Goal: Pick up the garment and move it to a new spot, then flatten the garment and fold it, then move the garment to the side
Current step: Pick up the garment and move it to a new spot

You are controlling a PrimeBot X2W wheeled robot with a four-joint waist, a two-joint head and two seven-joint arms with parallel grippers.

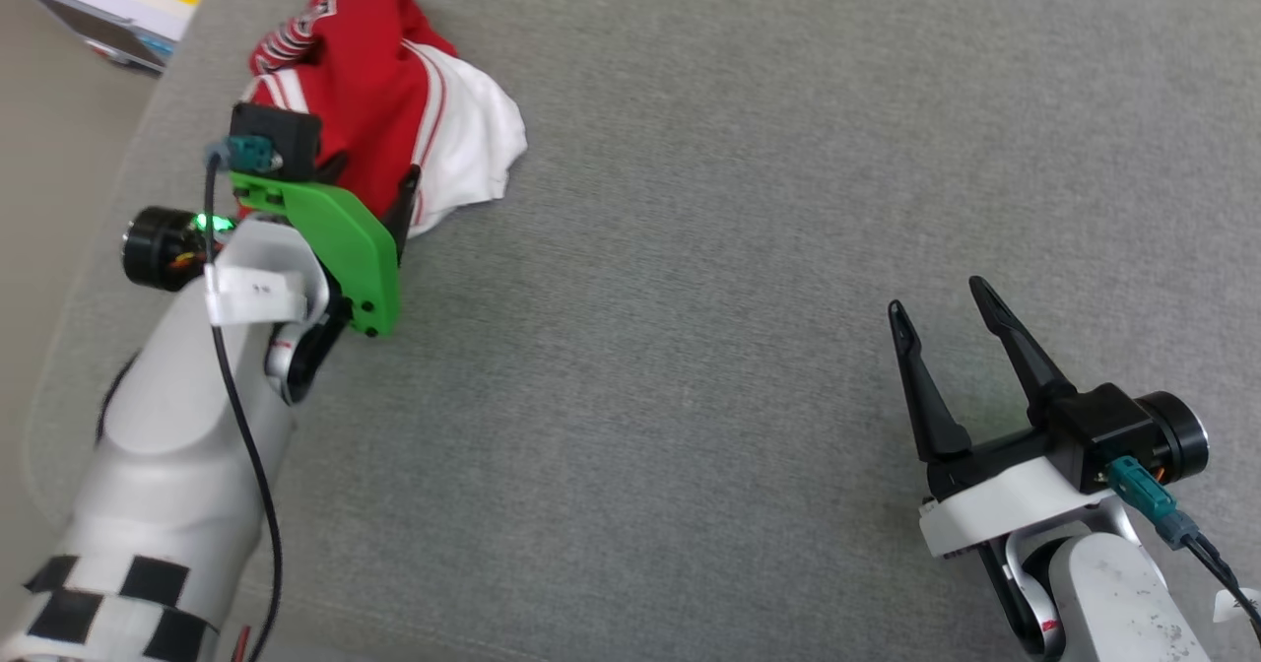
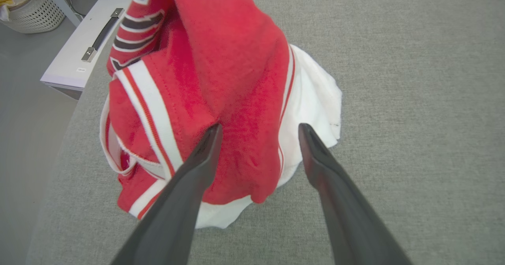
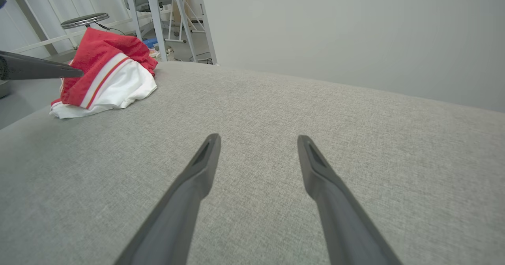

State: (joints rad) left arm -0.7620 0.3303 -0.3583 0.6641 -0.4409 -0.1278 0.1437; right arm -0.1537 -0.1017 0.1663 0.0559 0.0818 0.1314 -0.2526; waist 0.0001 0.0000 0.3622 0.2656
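Garment (image 1: 374, 100) crumpled, upper left of head view. Left gripper (image 2: 258, 129) spread wide at it, gripping nothing: plain in wrist view, masked by green bracket (image 1: 340, 238) overhead. Right gripper (image 1: 937, 296), lower right, likewise spread, empty.

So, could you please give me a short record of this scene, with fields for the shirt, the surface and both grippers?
garment: red jersey T-shirt with a large white panel and striped trim, crumpled in a heap, not flattened
surface: grey woven fabric, garment near its far left edge
left gripper: open, fingertips at the heap, nothing gripped
right gripper: open, holding nothing, over bare fabric well apart from the garment
task stage: pick-up not yet done
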